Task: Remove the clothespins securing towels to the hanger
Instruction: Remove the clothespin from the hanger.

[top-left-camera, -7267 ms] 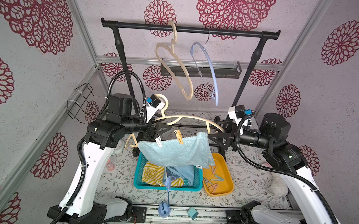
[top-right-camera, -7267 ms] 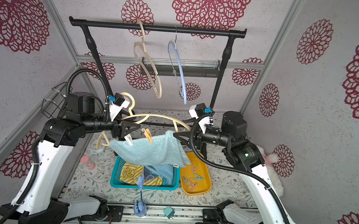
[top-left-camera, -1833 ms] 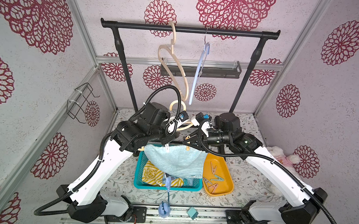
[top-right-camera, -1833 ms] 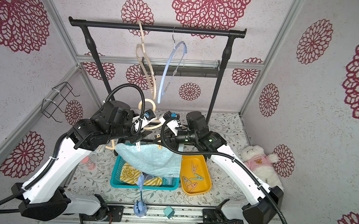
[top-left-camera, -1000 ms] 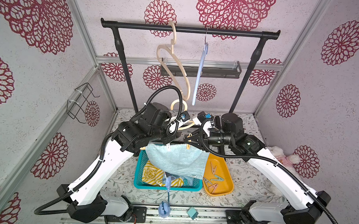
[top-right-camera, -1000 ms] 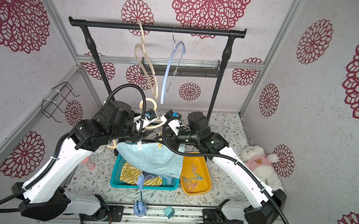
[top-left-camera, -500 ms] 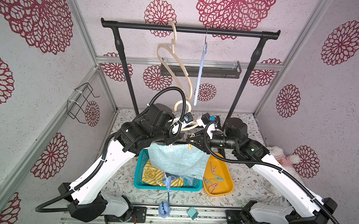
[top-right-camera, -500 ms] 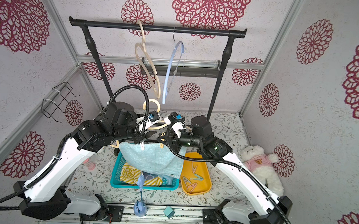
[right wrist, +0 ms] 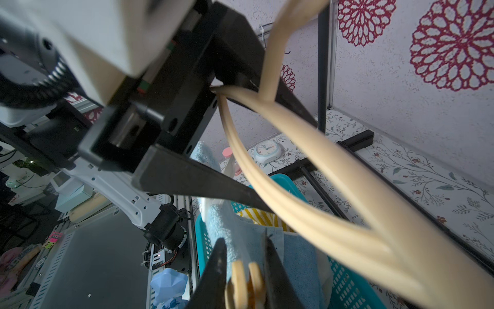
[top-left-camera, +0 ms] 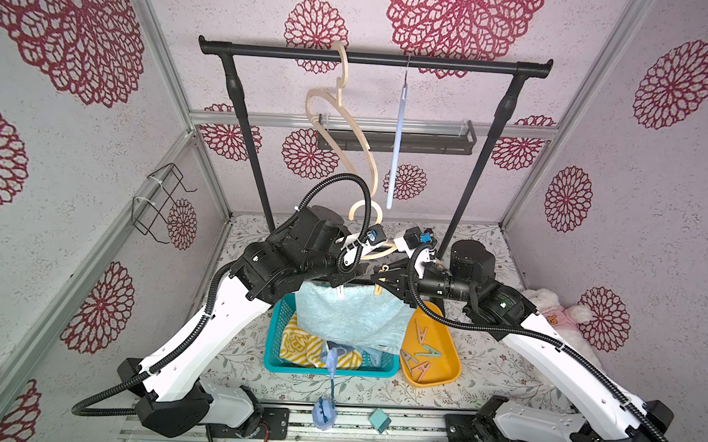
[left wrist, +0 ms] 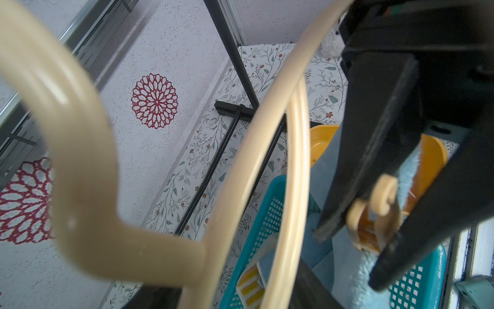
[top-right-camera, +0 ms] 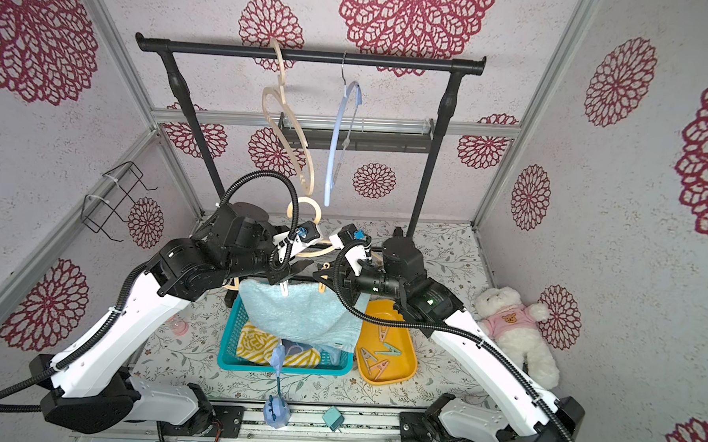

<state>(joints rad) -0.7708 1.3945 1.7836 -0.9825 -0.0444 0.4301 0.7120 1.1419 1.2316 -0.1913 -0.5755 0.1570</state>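
Progress: well past halfway, by my reading. Left pincer [top-left-camera: 350,273] is clamped on the beige hanger [left wrist: 248,160] and holds it in the air, off the rail. Right pincer [right wrist: 244,244] is closed on the beige clothespin [right wrist: 244,283], a jaw against each handle, at the top edge of the plain blue terry towel [top-left-camera: 348,316].

Done: several loose clothespins [top-left-camera: 421,335] lie in the yellow tray [top-left-camera: 454,368], below the right pincer on the surface [top-left-camera: 481,359]. The striped towel [top-left-camera: 297,342] sits in the teal basket [top-left-camera: 271,341] under both pincers, and another pale blue cloth shows beside it.

Left: the terry towel hangs between the pincers on two pegs. These are the beige one in the grip and a white clothespin [top-left-camera: 342,292] just under the left pincer. Both need pulling, and then the towel should drop.
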